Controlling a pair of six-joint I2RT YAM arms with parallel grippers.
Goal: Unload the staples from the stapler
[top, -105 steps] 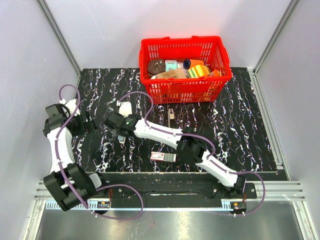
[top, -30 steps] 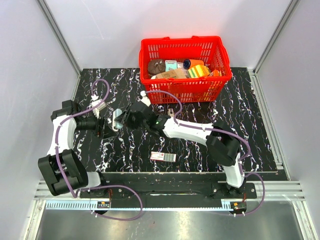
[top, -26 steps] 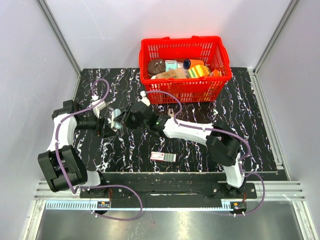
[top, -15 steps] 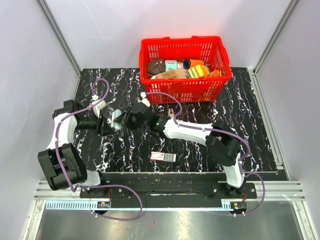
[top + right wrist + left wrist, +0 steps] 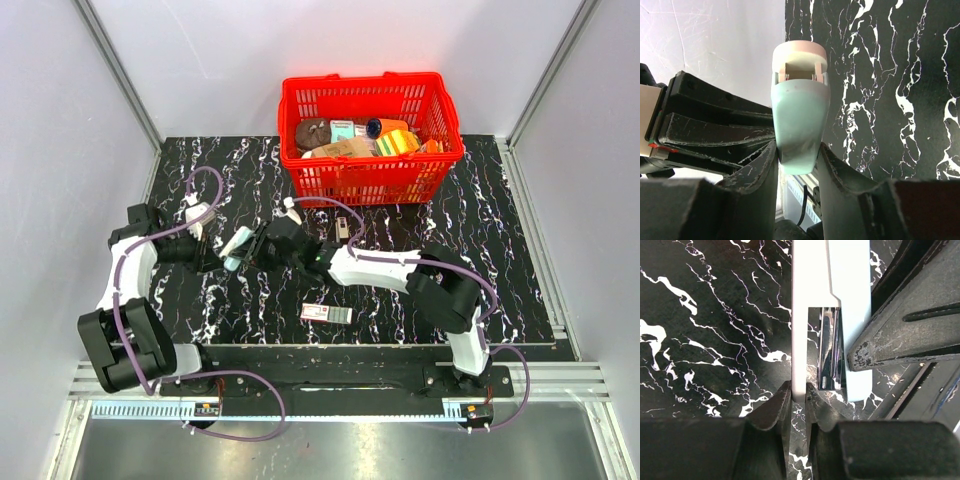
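Note:
The stapler (image 5: pixel 238 247) is pale mint with a white lower part, not black, and is held above the black marbled table (image 5: pixel 480 250) left of centre. My left gripper (image 5: pixel 799 399) is shut on the end of its white part (image 5: pixel 809 315), next to the shiny metal rail (image 5: pixel 830 350). My right gripper (image 5: pixel 799 159) is shut on the stapler's mint body (image 5: pixel 800 112) from the other end. In the top view the left gripper (image 5: pixel 218 250) and the right gripper (image 5: pixel 255 246) meet at the stapler. No loose staples show.
A red basket (image 5: pixel 370 180) full of small items stands at the back centre. A slim dark-and-grey object (image 5: pixel 342 228) lies just in front of it. A small red-and-white flat box (image 5: pixel 328 313) lies near the front edge. Grey walls close the sides.
My left gripper has closed from wide open onto the stapler's white part. The right gripper and the stapler have shifted slightly toward the near edge.

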